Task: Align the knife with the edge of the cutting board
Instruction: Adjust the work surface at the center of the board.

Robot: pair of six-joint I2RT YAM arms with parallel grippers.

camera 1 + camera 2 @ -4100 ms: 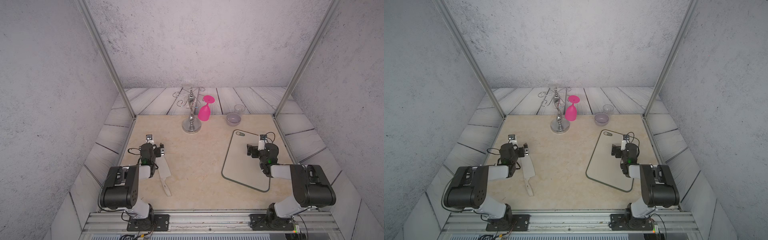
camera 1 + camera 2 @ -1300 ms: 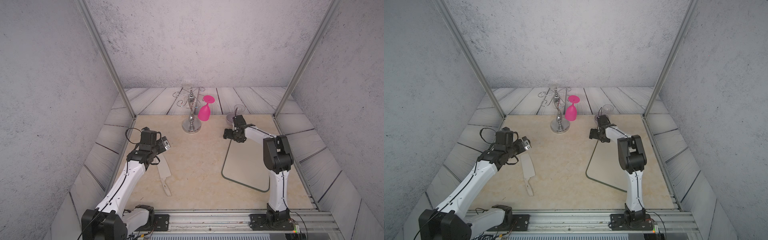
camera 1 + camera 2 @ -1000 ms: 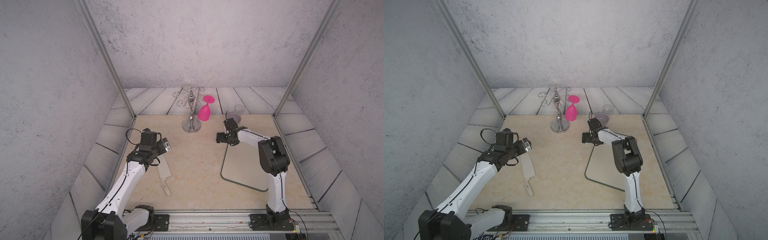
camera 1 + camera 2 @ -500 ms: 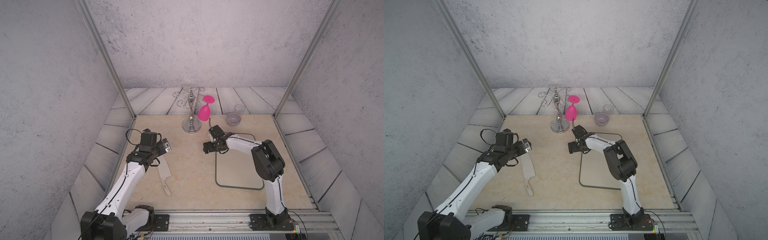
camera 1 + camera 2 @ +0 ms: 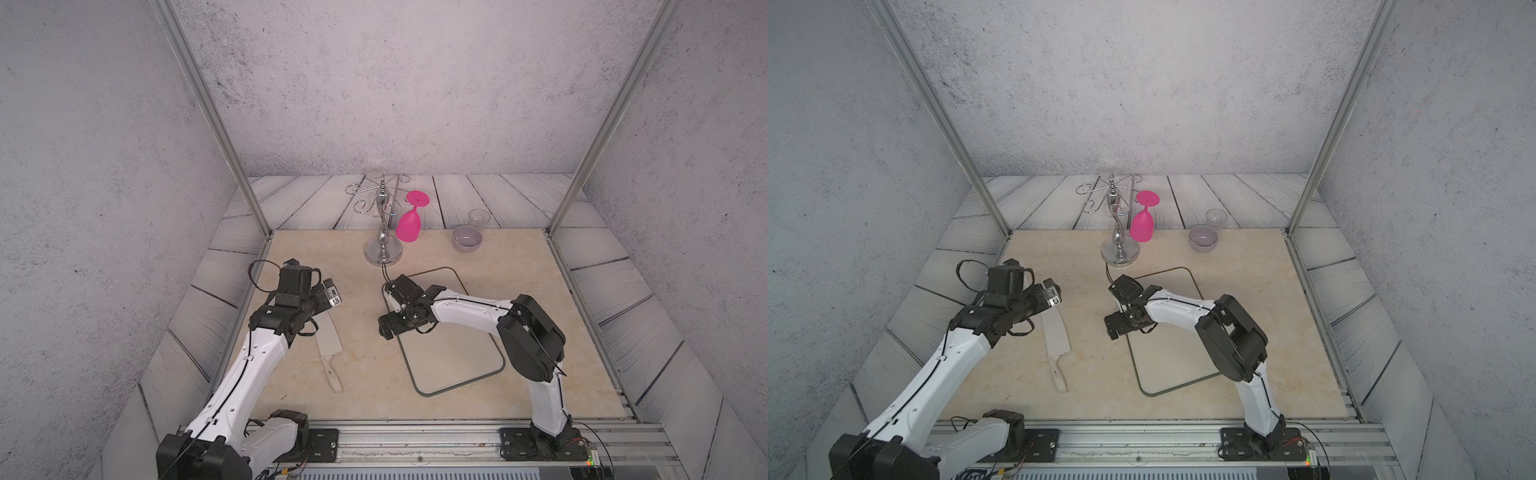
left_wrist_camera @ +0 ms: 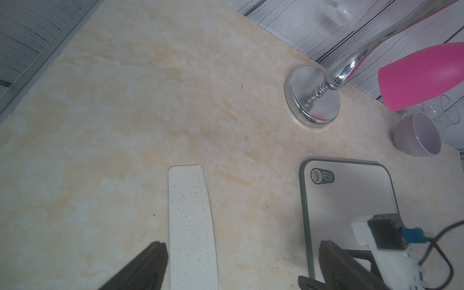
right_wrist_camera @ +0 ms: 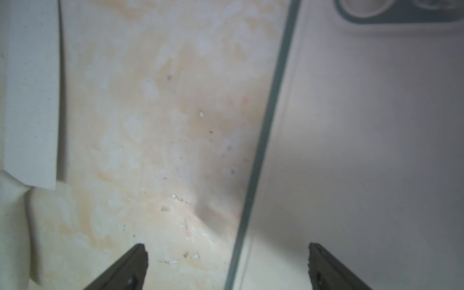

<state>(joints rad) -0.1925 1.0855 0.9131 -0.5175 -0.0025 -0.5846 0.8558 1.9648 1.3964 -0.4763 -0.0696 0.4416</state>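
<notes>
The knife (image 5: 328, 344) lies flat on the marble top, whitish blade toward the back, cream handle (image 5: 333, 377) toward the front; it also shows in the other top view (image 5: 1057, 332). The cutting board (image 5: 453, 353) (image 5: 1171, 361) lies to its right, its far end angled toward the knife. My left gripper (image 6: 242, 244) hovers open over the far part of the blade (image 6: 190, 226). My right gripper (image 7: 227, 248) (image 5: 388, 309) is open and straddles the board's green-rimmed left edge, one finger over the board (image 7: 364, 150), one over the table. The knife blade (image 7: 30, 100) lies apart from that edge.
A chrome stand (image 5: 382, 249) with a hanging pink glass (image 5: 409, 226) stands behind the board. A lilac bowl (image 5: 467, 239) and a clear cup (image 5: 479, 216) sit at the back right. Metal posts (image 5: 257, 216) flank the table.
My right gripper swept left and toward the front along the board's far end. The board turned with it, its far end swinging toward the knife. The left arm rose and shifted; the knife stayed put.
</notes>
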